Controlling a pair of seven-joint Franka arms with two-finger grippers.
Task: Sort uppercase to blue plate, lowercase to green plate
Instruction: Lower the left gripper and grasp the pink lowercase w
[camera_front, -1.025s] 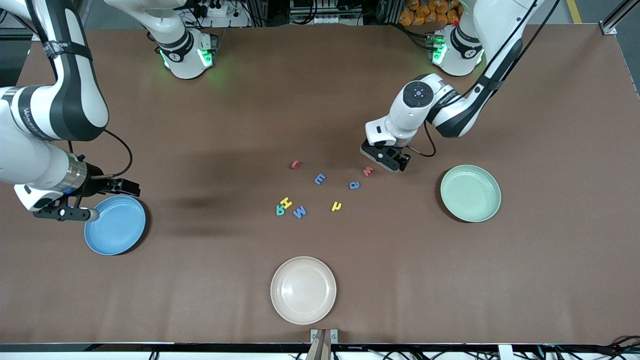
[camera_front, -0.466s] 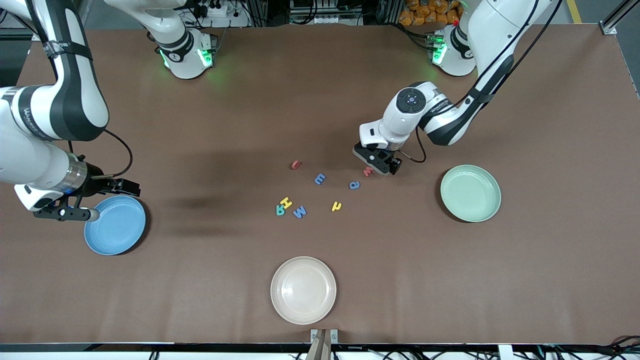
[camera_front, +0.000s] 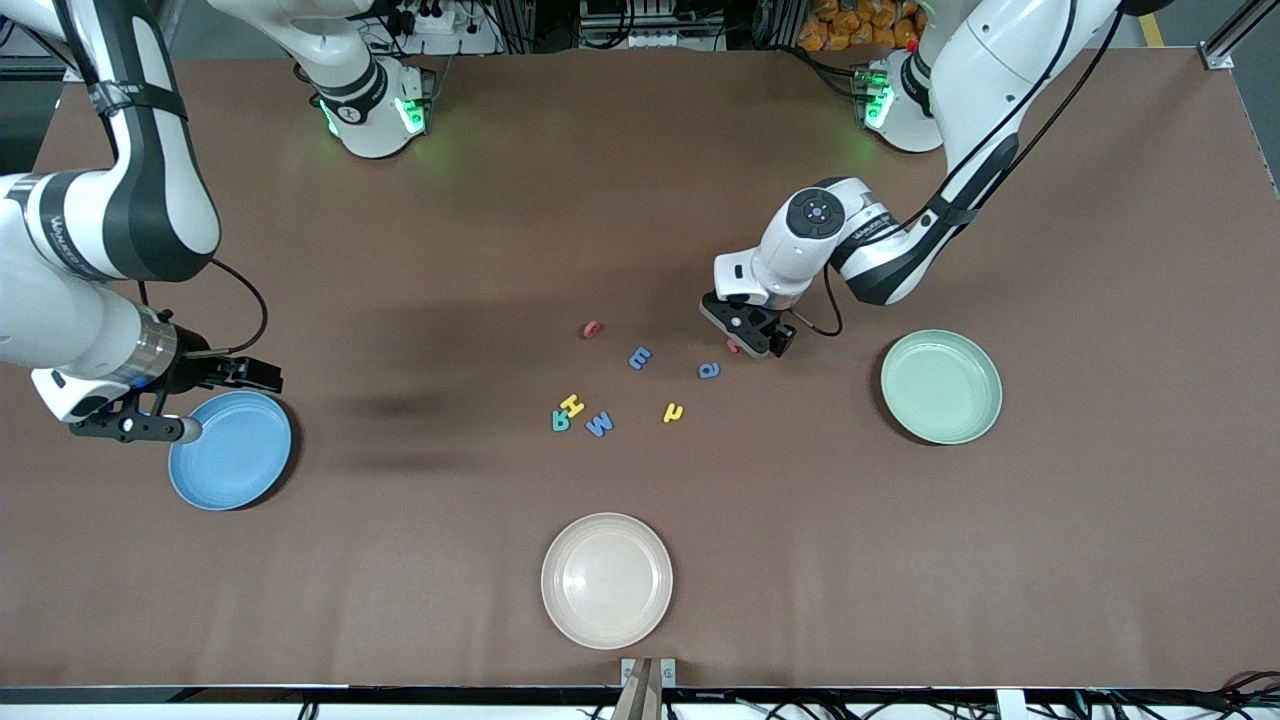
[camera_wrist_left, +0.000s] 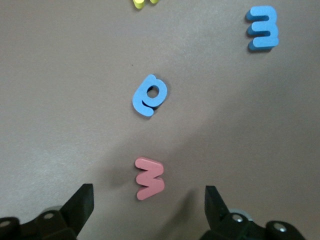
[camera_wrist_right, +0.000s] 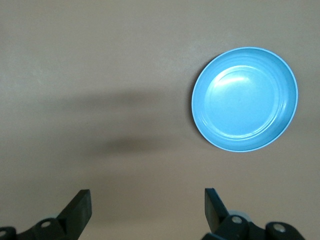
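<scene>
— Where is your left gripper (camera_front: 748, 338)?

— It hangs low over the red w (camera_wrist_left: 149, 178), jaws spread wide, the letter lying flat between the fingers (camera_wrist_left: 80, 205), untouched. The blue a-like letter (camera_wrist_left: 149, 95) lies just past it.

— And your right gripper (camera_front: 190, 400)?

— It waits, jaws wide and empty, above the table beside the blue plate (camera_wrist_right: 245, 99). The green plate (camera_front: 941, 387) sits near your left gripper.

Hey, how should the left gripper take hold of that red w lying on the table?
Straight down from above, I'd say. The red w lies flat, apart from the blue round letter, between the open fingers of the left gripper. Pinching its two outer edges across the width seems best; its flat thin shape leaves nothing else to grip.
</scene>
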